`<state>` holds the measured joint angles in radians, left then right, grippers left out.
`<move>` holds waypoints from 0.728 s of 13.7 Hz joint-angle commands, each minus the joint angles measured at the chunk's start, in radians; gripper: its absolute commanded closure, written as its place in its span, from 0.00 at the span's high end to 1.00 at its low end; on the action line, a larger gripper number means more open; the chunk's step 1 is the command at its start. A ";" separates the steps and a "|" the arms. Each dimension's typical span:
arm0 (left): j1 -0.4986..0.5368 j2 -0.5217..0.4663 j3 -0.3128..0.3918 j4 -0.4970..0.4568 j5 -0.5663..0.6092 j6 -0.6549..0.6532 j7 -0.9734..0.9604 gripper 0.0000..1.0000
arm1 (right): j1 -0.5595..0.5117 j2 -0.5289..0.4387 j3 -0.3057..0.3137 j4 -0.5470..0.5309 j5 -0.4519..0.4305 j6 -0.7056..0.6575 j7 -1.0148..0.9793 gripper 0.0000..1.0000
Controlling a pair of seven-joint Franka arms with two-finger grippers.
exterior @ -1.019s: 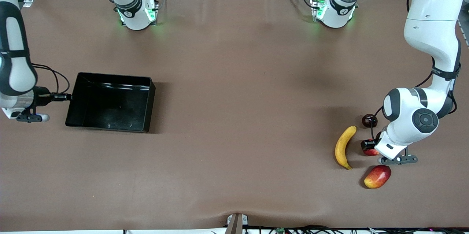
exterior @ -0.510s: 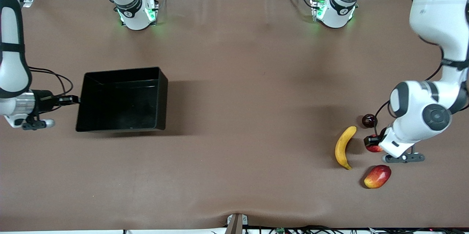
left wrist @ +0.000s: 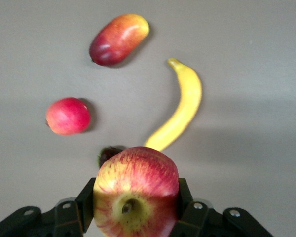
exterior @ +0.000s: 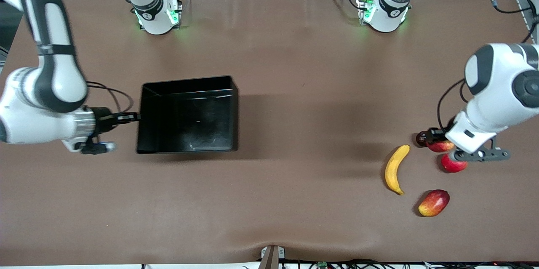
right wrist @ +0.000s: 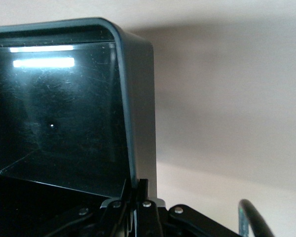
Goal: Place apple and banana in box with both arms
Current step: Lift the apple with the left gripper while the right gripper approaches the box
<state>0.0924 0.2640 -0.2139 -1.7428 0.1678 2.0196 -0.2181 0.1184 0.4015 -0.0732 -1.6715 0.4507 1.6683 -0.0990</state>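
My left gripper [exterior: 438, 140] is shut on the apple [exterior: 442, 147], red with yellow streaks, and holds it in the air over the fruit cluster; the left wrist view shows the apple [left wrist: 136, 187] gripped between both fingers [left wrist: 87, 202]. The yellow banana [exterior: 395, 169] lies on the table beside the cluster and also shows in the left wrist view [left wrist: 182, 106]. My right gripper [exterior: 134, 116] is shut on the end wall of the empty black box [exterior: 187, 80], and in the right wrist view its fingers [right wrist: 148, 197] pinch the wall [right wrist: 138, 98].
A plain pinkish-red fruit [exterior: 454, 163], a small dark fruit [exterior: 421, 138] and a red-yellow mango-like fruit [exterior: 433, 202] lie near the banana at the left arm's end. Brown table cloth lies between box and fruits.
The right arm has carried the box from its end of the table toward the middle. The left gripper has risen with the apple, uncovering the pinkish-red fruit.
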 commanded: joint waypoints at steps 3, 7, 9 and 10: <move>0.003 -0.086 -0.160 -0.103 0.004 0.008 -0.252 0.00 | 0.193 0.006 -0.011 -0.002 0.082 0.118 0.181 0.00; -0.020 -0.054 -0.284 -0.115 0.018 0.014 -0.464 0.00 | 0.389 0.092 -0.011 0.001 0.114 0.301 0.327 0.00; -0.078 -0.036 -0.288 -0.116 0.021 0.019 -0.553 0.00 | 0.449 0.149 -0.011 0.007 0.144 0.390 0.340 0.00; -0.106 -0.023 -0.288 -0.118 0.021 0.027 -0.593 0.00 | 0.480 0.172 -0.011 0.012 0.176 0.431 0.369 0.00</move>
<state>0.0239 0.2238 -0.4992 -1.8551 0.1686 2.0252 -0.7370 0.5612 0.5363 -0.0727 -1.6811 0.5589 2.0546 0.2457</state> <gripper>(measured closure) 0.335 0.943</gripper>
